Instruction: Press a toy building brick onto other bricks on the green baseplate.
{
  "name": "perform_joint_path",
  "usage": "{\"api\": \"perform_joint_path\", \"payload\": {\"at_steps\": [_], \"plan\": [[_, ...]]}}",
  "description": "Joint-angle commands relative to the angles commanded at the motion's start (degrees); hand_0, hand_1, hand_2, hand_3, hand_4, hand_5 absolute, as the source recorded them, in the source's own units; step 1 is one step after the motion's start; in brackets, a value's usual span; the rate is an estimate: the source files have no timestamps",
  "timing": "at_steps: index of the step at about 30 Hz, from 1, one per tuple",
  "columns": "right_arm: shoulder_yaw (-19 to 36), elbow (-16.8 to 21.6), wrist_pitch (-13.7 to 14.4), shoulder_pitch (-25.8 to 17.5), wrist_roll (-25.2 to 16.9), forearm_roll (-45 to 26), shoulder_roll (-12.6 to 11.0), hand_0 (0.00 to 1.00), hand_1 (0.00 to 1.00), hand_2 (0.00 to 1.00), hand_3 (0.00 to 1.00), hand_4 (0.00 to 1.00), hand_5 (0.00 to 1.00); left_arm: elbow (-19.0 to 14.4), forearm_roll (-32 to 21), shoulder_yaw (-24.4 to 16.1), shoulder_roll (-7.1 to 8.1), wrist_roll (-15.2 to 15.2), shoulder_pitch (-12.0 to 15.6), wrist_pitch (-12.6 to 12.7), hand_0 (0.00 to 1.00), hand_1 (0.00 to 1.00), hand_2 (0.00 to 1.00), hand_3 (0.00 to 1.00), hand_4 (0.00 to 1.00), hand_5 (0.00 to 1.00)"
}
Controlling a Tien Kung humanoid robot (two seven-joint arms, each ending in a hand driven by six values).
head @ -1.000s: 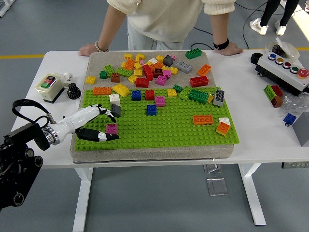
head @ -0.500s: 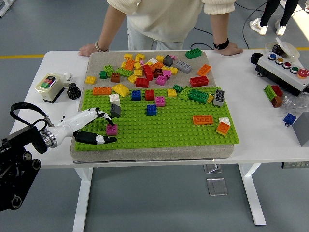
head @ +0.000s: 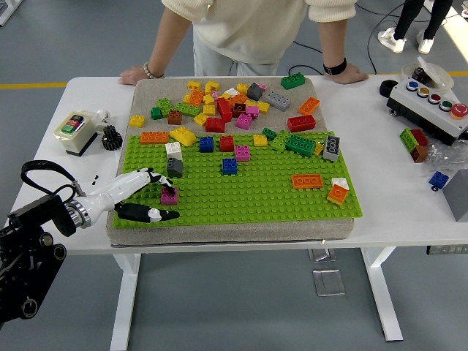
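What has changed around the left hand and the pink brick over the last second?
The left hand has drawn slightly back toward the near-left corner of the green baseplate, fingers spread around the pink brick without gripping it. The brick has stayed where it was. The other bricks and the person's hands on the far table edge have not moved.

— Where's the brick?
— The small magenta brick (head: 170, 196) sits upright on the green baseplate (head: 256, 197), near its front-left corner.
— And the other bricks?
— A white-and-grey stack (head: 174, 161) stands just behind it; blue, red and pink ones line the baseplate's far edge.
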State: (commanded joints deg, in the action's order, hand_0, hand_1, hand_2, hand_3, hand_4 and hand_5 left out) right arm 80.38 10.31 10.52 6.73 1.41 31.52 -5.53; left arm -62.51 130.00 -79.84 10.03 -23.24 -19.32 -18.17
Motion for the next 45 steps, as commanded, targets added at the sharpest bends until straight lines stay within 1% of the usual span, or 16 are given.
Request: {"api": "perform_joint_path", "payload": {"at_steps": [13, 23, 33, 36, 41, 45], "plan": [[-0.2, 0.0, 0.1, 0.0, 0.0, -0.1, 0.0, 0.727, 0.660, 0.706, 0.576, 0.915, 0.498, 1.7, 0.0, 0.2, -0.44, -0.1, -0.2, 1.2, 0.998, 0.844, 0.838, 0.643, 0.998, 0.747], [-0.4, 0.0, 0.1, -0.1, -0.1, -0.2, 0.1, 0.726, 0.660, 0.706, 0.578, 0.915, 0.498, 2.9, 0.0, 0.0, -0.48, -0.1, -0.1, 2.9, 0.998, 0.840, 0.835, 0.638, 0.998, 0.742], [-0.5, 0.0, 0.1, -0.1, -0.1, -0.1, 0.2, 0.727, 0.660, 0.706, 0.575, 0.915, 0.498, 3.2, 0.0, 0.1, -0.34, -0.1, 0.2, 3.0, 0.998, 0.839, 0.830, 0.633, 0.998, 0.733], [-0.4, 0.0, 0.0, -0.1, -0.1, -0.1, 0.2, 0.727, 0.660, 0.706, 0.575, 0.915, 0.498, 2.7, 0.0, 0.1, -0.34, -0.1, 0.3, 2.5, 0.998, 0.839, 0.830, 0.633, 0.998, 0.733], [-0.3, 0.0, -0.1, -0.1, -0.1, -0.1, 0.2, 0.726, 0.660, 0.706, 0.575, 0.915, 0.499, 0.3, 0.0, -0.3, -0.07, 0.0, 0.5, 1.2, 0.998, 0.837, 0.828, 0.630, 0.998, 0.727], [-0.3, 0.0, 0.0, -0.1, -0.2, -0.1, 0.2, 0.727, 0.660, 0.706, 0.576, 0.915, 0.499, -1.1, 0.0, -0.6, 0.09, 0.1, 0.4, 0.9, 0.998, 0.836, 0.820, 0.627, 0.998, 0.723]]}}
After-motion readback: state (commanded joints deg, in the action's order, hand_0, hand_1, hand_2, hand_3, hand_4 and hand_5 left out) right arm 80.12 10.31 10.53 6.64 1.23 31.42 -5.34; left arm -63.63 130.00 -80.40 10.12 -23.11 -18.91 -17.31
